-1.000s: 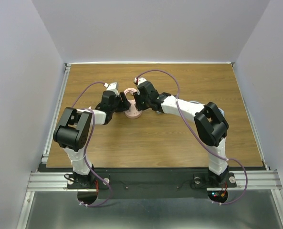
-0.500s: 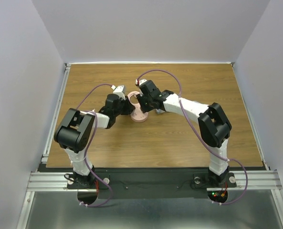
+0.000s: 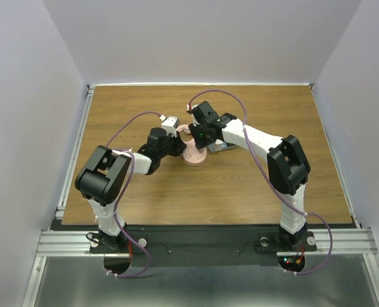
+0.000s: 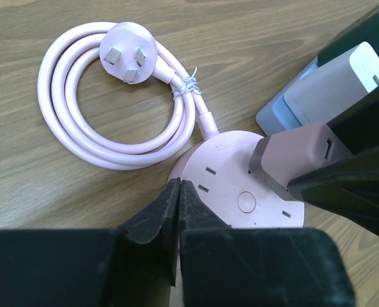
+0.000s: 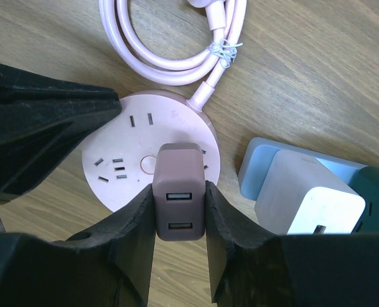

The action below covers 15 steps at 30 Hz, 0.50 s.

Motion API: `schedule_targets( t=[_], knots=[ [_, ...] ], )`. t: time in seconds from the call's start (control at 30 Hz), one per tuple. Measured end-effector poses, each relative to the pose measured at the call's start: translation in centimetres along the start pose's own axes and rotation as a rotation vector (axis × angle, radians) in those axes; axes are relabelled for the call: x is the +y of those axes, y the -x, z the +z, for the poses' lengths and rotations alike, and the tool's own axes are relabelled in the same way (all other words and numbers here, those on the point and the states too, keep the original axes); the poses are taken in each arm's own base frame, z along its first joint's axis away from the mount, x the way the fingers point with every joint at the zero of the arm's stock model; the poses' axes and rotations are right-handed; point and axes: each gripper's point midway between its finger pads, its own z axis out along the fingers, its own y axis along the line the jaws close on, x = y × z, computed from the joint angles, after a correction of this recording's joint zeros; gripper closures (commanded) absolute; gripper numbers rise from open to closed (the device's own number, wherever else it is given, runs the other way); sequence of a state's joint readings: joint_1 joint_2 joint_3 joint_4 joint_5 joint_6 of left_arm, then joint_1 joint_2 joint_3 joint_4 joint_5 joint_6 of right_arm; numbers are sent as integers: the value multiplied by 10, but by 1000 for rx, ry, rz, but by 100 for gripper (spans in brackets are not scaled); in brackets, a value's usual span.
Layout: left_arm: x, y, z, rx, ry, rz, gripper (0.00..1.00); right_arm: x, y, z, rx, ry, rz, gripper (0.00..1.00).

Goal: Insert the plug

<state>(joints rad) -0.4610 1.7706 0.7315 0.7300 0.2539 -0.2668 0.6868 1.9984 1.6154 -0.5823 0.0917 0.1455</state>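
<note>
Both arms reach forward and fold inward, left arm (image 3: 106, 176) and right arm (image 3: 285, 167) with elbows out, wrists close together over mid-desk (image 3: 240, 192). We log the left tool (image 4: 179, 189) fingers pressed flat together and the right tool (image 5: 179, 195) clamped on the plug (image 5: 179, 163).

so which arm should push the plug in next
Right: the right gripper holds the plug over the pink socket; the left gripper is shut, empty, at the socket's rim.

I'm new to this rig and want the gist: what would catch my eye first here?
A round pink power strip sits mid-table, its cord coiled beside it. The right gripper clamps a mauve USB charger just over the strip's sockets, while the left gripper, shut, points at its rim.
</note>
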Motion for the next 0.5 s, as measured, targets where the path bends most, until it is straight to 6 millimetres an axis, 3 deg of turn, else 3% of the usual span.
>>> schedule_targets(
  t=[0.27,0.5],
  knots=[
    [-4,-6,-1,8,-6,12,60,1,3,1,23,14,-3,100],
    [-9,-12,-5,22,-25,14,53,1,3,1,27,37,5,99]
  ],
)
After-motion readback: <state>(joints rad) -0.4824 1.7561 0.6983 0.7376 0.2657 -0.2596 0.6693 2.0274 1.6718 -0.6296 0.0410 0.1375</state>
